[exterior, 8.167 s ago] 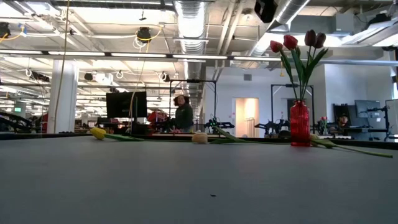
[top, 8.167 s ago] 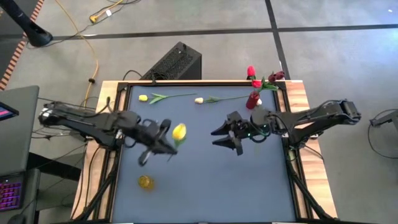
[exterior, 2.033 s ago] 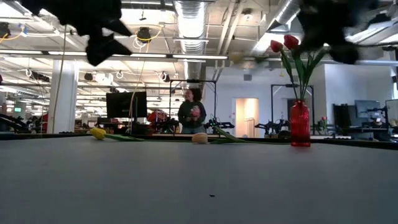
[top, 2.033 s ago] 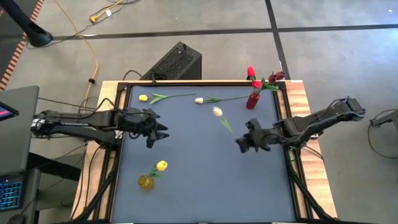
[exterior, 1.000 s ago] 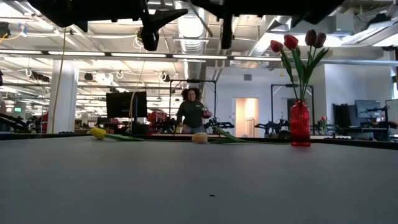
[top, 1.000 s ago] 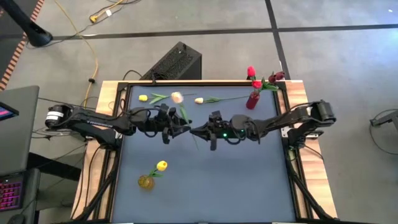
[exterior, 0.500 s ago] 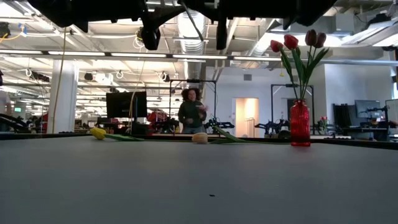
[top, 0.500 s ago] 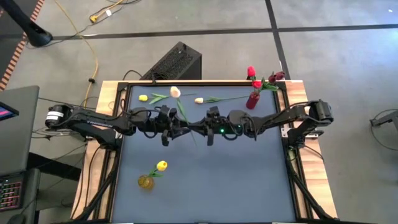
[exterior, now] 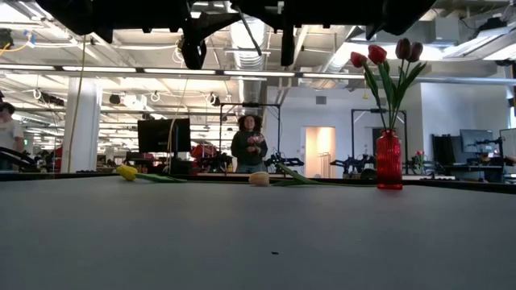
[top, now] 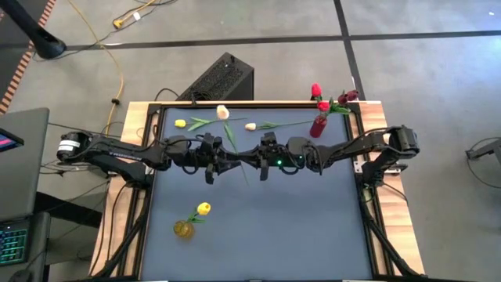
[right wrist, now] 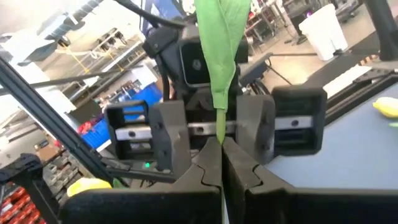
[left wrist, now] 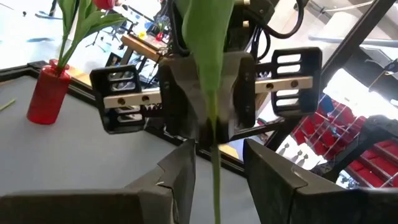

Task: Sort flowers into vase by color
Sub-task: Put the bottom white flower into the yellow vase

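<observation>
1. Above the middle of the table, I am holding a white tulip (top: 223, 114) aloft between my two arms, its long axis running from the bud on the far side down past both pincers to the stem end pointing at the near edge.
2. My right pincer (right wrist: 219, 163) is pinching the stem with its fingers pressed together, as the right wrist view is showing.
3. My left pincer (left wrist: 214, 163) is standing parted around the same stem, fingers to either side and not yet touching it, facing the right one at close quarters.
4. Both pincers are sitting equally near the stem, so I am judging this a handover, turning on the left closing before the right lets go.
5. Counting flowers: I am seeing four red and dark red tulips in the red vase (top: 318, 126) at the far right corner, one yellow tulip (top: 203, 209) in the yellow vase (top: 183, 229) near the left front, one loose yellow tulip (top: 181, 123) and one pale tulip (top: 250, 125) lying along the far edge.
</observation>
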Robot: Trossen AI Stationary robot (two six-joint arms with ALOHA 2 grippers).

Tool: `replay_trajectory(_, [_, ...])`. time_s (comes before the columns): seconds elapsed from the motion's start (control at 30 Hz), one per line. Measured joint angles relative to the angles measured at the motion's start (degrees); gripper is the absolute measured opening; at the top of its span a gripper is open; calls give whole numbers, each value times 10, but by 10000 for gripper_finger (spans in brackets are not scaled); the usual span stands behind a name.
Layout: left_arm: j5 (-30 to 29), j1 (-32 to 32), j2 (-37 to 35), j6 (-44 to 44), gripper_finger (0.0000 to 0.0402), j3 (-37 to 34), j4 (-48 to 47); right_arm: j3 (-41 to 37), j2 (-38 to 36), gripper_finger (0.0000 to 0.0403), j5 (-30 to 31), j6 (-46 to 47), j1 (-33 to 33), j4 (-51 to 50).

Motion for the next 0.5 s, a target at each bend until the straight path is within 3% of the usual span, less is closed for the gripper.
replay_trajectory(0.5, [-26, 0, 0, 9, 121, 0, 6, 0, 0, 22, 42, 1, 0, 21])
